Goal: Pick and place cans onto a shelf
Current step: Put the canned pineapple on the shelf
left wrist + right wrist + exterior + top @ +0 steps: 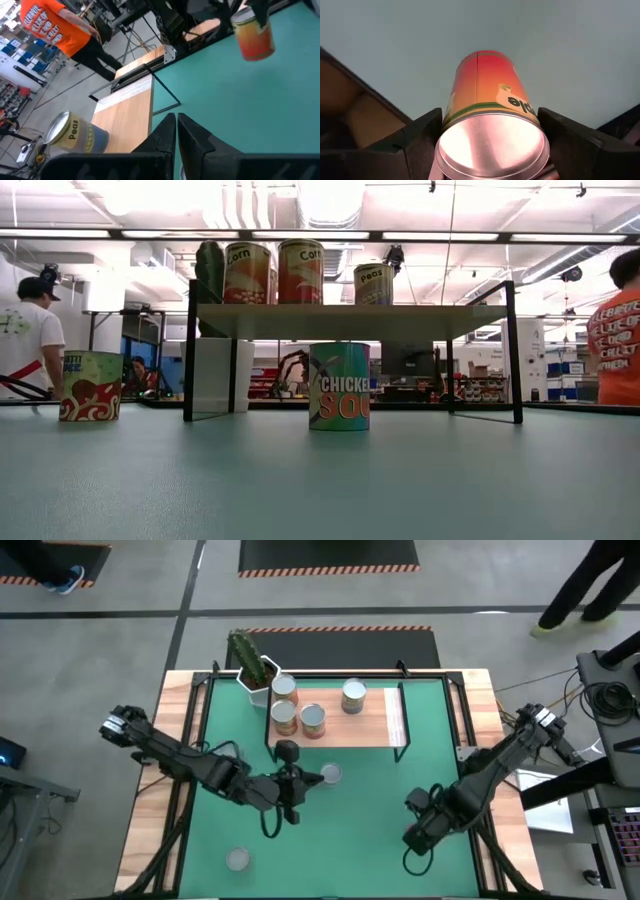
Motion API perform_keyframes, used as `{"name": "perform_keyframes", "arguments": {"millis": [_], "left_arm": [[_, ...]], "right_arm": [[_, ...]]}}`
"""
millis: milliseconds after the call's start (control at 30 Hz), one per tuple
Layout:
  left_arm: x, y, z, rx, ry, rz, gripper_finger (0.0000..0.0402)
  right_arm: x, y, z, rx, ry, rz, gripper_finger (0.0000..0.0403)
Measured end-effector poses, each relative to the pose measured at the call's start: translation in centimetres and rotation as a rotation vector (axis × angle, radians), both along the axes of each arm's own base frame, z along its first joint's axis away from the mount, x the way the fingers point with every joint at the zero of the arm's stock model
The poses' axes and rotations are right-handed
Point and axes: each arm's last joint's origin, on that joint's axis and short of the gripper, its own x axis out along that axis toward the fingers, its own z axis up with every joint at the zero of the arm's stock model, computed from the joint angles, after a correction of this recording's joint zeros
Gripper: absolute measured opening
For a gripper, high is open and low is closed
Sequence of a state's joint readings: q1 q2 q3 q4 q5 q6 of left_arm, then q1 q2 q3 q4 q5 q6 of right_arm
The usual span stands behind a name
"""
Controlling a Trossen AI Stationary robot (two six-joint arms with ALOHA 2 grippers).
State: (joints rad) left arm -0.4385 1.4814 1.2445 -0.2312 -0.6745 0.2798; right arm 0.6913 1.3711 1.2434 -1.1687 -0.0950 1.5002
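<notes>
Green matting (pixel 360 840) is covering your table, with people standing in the workshop beyond it. Your shelf (pixel 350 730) is sitting at the far side of the mat, carrying four cans (pixel 313 720) beside a cactus pot (pixel 256 675). Your left gripper (pixel 288 752) is hovering just in front of the shelf's near edge, its fingers (pixel 195 137) pressed together on nothing. One soup can (pixel 339 386) is standing on the mat just beside that gripper, and another can (pixel 238 859) is waiting near the front left. Your right gripper (pixel 418 836) is raised over the mat's front right, its fingers (pixel 422 132) standing apart on either side of an orange-red can (pixel 490 125); you cannot tell whether they are gripping it.
</notes>
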Motion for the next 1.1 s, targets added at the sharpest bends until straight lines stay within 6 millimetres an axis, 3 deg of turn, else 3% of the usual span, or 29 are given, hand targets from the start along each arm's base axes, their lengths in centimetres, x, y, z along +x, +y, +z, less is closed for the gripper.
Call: {"name": "perform_keyframes", "arguments": {"millis": [267,500,800,1100], "left_arm": [[-3.5,1.6,0.8,-0.058,-0.166,-0.007,0.0],[-6.1,2.9,1.3,-0.093,-0.251,-0.003,0.0],[-7.7,3.6,1.1,-0.124,-0.279,0.001,0.0],[-7.7,3.6,1.1,-0.132,-0.282,0.002,0.0]], "right_arm": [[3.2,-3.5,6.5,-0.106,-0.224,0.02,0.0299],[6.8,-9.2,9.7,-0.216,-0.315,0.067,0.03],[10.1,-17.6,11.9,-0.308,-0.231,0.151,0.0301],[13.5,-21.3,11.0,-0.263,-0.216,0.28,0.0301]]}}
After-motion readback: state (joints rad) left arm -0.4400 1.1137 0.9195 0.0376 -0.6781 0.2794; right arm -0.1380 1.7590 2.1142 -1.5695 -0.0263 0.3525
